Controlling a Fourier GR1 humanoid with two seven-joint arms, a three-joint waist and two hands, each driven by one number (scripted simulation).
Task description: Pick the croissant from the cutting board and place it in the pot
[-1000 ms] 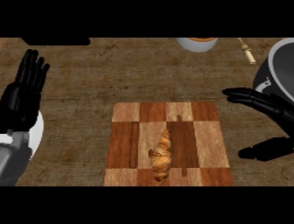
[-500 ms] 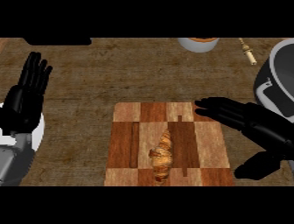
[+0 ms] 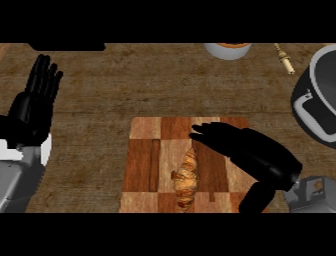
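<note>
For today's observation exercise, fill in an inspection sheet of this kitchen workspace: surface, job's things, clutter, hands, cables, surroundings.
Surface: brown counter.
Job's things: croissant lying on the wooden cutting board; grey pot at the right edge, nothing seen inside.
Clutter: a round container and a small stick-like utensil at the far edge.
Hands: right hand open above the board, beside the croissant; left hand open, resting at left.
Cables: nothing seen.
Surroundings: nothing seen.

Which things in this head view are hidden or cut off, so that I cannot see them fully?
- Pot: cut by the right edge.
- Cutting board: right part hidden under the right hand.
- Cup: cut by the top edge.
</note>
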